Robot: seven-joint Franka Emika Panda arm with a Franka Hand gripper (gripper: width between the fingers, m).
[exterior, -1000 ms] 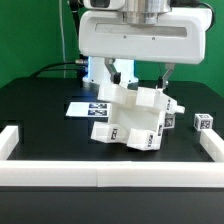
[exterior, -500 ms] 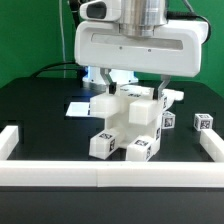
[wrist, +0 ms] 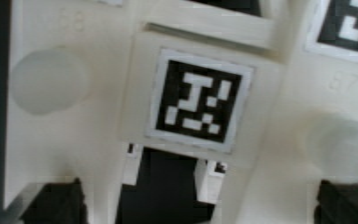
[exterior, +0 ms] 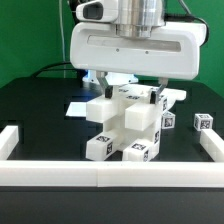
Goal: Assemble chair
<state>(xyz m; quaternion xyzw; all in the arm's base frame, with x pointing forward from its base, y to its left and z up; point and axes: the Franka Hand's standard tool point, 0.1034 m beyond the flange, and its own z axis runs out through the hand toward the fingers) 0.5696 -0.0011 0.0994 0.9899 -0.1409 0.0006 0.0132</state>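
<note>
Jaws spread wide, the end effector straddles the top of the chair standing on the counter, already gripping and repositioning it

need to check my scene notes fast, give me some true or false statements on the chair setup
1. The claw hangs directly above the chair. True.
2. The chair stands outside the white rails. False: it stands on the black table, behind the front rail.
3. A small tagged block sits apart from the chair, on the exterior view's right. True.
4. The marker board rests on top of the chair. False: it lies flat on the table behind it.
</note>
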